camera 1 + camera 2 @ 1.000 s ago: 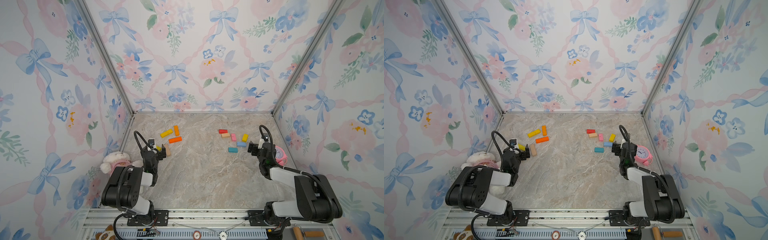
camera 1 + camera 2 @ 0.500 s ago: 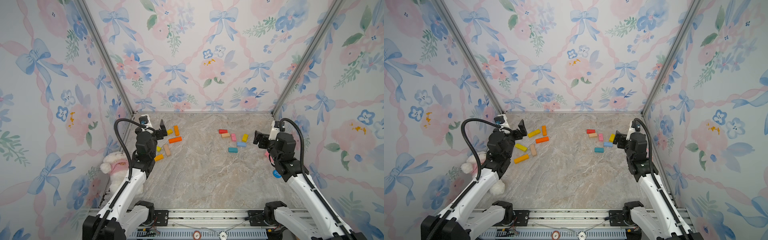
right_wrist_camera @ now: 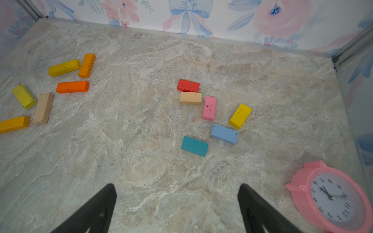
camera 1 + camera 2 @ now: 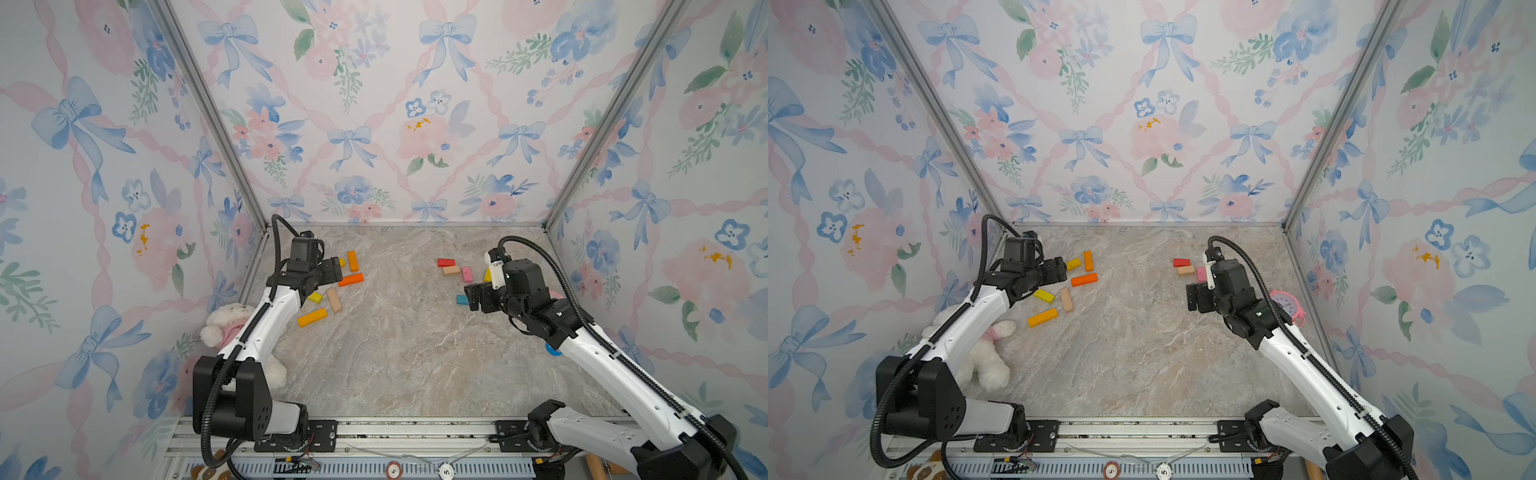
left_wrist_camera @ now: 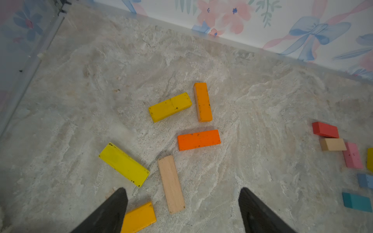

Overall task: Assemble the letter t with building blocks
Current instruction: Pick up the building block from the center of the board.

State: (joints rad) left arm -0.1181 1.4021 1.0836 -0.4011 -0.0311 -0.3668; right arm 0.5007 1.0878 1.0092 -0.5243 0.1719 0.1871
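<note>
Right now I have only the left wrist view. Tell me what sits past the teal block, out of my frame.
Observer: A pink alarm clock sits farther to the robot's right, apart from the short yellow block.
Operator: Now report the other arm.
Observer: The right end effector is open, with nothing between its jaws.
Operator: Tell me what's behind my camera.
Observer: A white plush toy lies on the robot's left, partly under the left arm.

lab test booth: bow-and-flower wallpaper panels, aluminium corner posts, marble-look floor (arms on a rail)
</note>
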